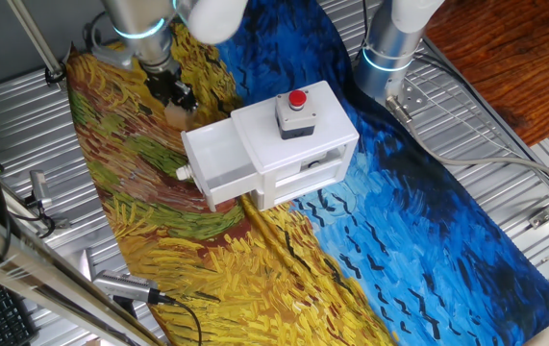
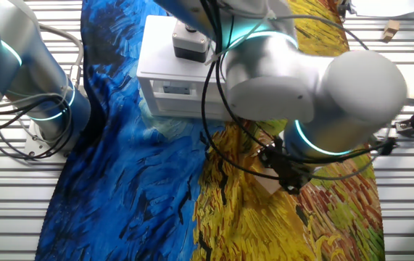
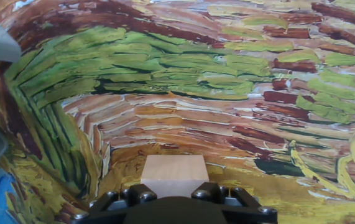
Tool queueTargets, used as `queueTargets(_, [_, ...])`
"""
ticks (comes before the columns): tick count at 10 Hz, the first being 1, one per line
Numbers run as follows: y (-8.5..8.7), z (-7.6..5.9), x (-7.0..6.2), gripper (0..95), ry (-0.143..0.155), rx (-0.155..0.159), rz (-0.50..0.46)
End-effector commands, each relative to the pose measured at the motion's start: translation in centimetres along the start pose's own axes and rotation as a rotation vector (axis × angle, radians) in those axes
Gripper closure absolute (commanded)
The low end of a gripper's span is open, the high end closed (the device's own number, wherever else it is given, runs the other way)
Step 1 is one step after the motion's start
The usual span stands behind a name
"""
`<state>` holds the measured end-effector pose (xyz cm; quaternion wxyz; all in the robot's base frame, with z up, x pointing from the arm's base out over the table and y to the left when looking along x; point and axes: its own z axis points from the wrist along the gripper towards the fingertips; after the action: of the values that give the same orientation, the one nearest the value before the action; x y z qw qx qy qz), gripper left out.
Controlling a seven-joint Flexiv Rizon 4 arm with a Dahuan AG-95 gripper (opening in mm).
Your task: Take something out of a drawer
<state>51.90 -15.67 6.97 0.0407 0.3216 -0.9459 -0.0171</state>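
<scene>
The small tan block [image 3: 174, 174] sits between my gripper's [image 3: 174, 190] black fingertips [image 3: 138, 194] in the hand view, low over the painted cloth. The jaws stand against its two sides, shut on it. In one fixed view the gripper [image 1: 172, 96] is at the far left of the cloth, with the block [image 1: 175, 116] just under it, behind the drawer. The white drawer [image 1: 218, 163] with its small round knob [image 1: 183, 174] is pulled out of the white box [image 1: 298, 144], and its tray shows nothing inside. In the other fixed view the block [image 2: 268, 185] is under the wrist.
A red push button [image 1: 297, 99] on a grey base sits on top of the box. The cloth [image 1: 399, 240] covers a slatted metal table. A second arm's base [image 1: 389, 48] stands at the back right. Tools and cables lie at the left edge [image 1: 125, 285].
</scene>
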Motion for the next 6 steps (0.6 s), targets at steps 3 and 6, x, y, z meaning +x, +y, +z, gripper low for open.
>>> queueTargets(3, [0.9, -5.4, 0.5, 38.0, 0.007, 0.009, 0.007])
queueTargets(6, [2.3, -8.9, 1.0, 95.0, 0.029, 0.047, 0.132])
